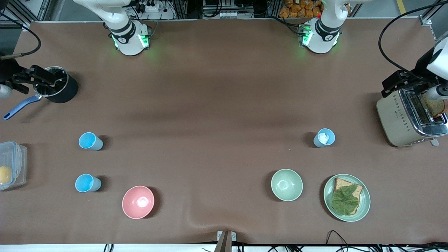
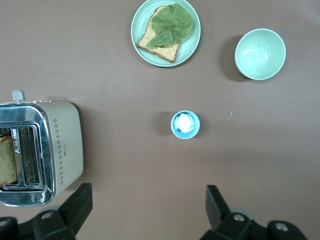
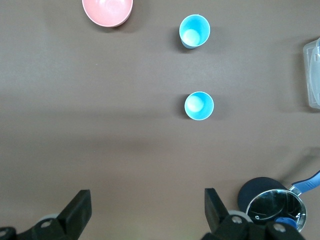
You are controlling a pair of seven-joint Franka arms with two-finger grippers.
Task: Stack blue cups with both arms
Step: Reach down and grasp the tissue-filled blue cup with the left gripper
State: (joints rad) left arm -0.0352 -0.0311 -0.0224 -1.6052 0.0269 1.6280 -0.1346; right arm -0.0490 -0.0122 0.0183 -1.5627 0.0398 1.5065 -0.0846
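Note:
Three light-blue cups stand upright on the brown table. Two are toward the right arm's end: one (image 1: 90,141) (image 3: 199,106), and one nearer the front camera (image 1: 87,183) (image 3: 194,31). The third (image 1: 324,137) (image 2: 185,124) is toward the left arm's end and holds something white. My left gripper (image 1: 399,84) (image 2: 147,195) is open and empty, raised high beside the toaster. My right gripper (image 1: 38,79) (image 3: 146,197) is open and empty, raised high by the black pot. Neither touches a cup.
A pink bowl (image 1: 138,202), a pale green bowl (image 1: 286,184) and a plate (image 1: 364,206) with bread and lettuce sit near the front edge. A toaster (image 1: 395,119) with bread, a black pot (image 1: 64,91) and a clear plastic box (image 1: 15,164) stand at the table's ends.

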